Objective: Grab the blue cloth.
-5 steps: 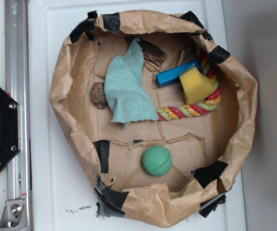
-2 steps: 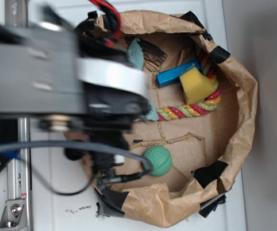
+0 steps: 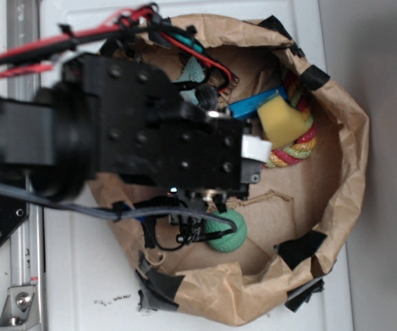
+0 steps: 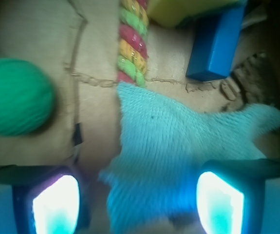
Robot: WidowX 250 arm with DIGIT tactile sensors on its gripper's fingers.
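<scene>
- Cloth, blue (image 4: 178, 156): pale teal terry rag, irregular outline, lying flat on the brown paper floor of the bowl-shaped paper liner (image 3: 343, 172). In the wrist view it fills the lower middle, spreading between the two fingers; one corner runs out to the right. In the exterior view only a small scrap shows above the arm, near the liner's upper rim.
- Gripper (image 4: 140, 202): jaws released and spread wide, one finger at each lower corner of the wrist view, with the cloth lying in the gap between them. Contact with the cloth cannot be told.
- Arm, black, WidowX (image 3: 136, 131): reaches in from the left in the exterior view, covering most of the liner's left half; red and black cables run along its upper edge.
- Rope toy (image 4: 132, 41): braided in red, yellow and green; its end touches or just meets the cloth's upper edge.
- Block, bright blue, rectangular (image 4: 217, 44): near the cloth's upper right, apart from it.
- Sponge, yellow (image 3: 281, 121): beside the blue block, inside the rope's curve.
- Ball, green, dimpled (image 3: 227, 231): left of the cloth in the wrist view, apart from it; partly behind the arm in the exterior view.
- Tape, black (image 3: 302, 248): patches along the liner rim.
- Desk, white (image 3: 81, 276): carries the liner.
</scene>
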